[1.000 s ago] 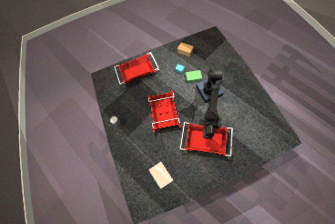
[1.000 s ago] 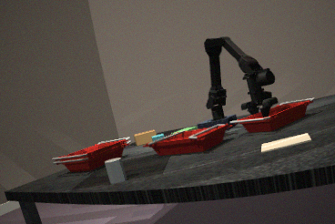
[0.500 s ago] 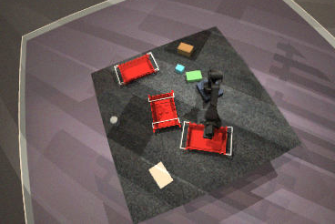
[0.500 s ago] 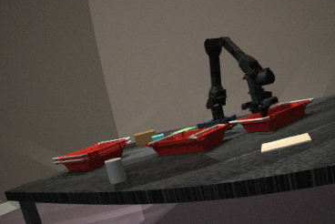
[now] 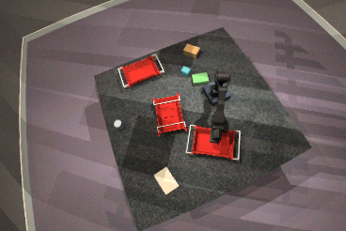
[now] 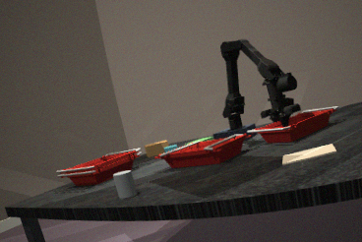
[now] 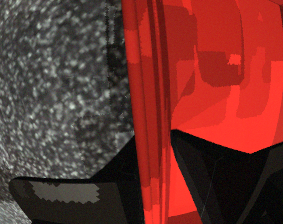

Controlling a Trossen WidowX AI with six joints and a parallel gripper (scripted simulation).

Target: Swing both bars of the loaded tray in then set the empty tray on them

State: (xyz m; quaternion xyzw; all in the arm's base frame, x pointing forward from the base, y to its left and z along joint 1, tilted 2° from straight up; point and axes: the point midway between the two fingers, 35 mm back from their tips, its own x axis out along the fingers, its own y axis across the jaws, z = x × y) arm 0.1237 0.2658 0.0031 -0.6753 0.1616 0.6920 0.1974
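Note:
The loaded red tray (image 5: 180, 113) (image 6: 197, 158) stands mid-table. Small red blocks show inside it in the top view. Its two white bars lie in across its top, one near each end. The empty red tray (image 5: 212, 154) (image 6: 295, 133) (image 7: 151, 75) stands at its right, on the table, with its white bars out over its ends. My gripper (image 5: 215, 138) (image 6: 283, 122) (image 7: 156, 137) points down at the long side of the empty tray nearer the arm's base. It is shut on that wall, one finger outside and one inside. The fingertips are hidden in the top and exterior views.
Another empty red tray (image 5: 141, 71) (image 6: 98, 169) stands at the far left, bars out. An orange block (image 5: 191, 50) (image 6: 156, 149), a cyan block (image 5: 186, 70) and a green block (image 5: 200, 79) lie near the arm's base. A grey cylinder (image 5: 117, 124) (image 6: 125, 184) and a cream slab (image 5: 166, 180) (image 6: 310, 153) are farther out.

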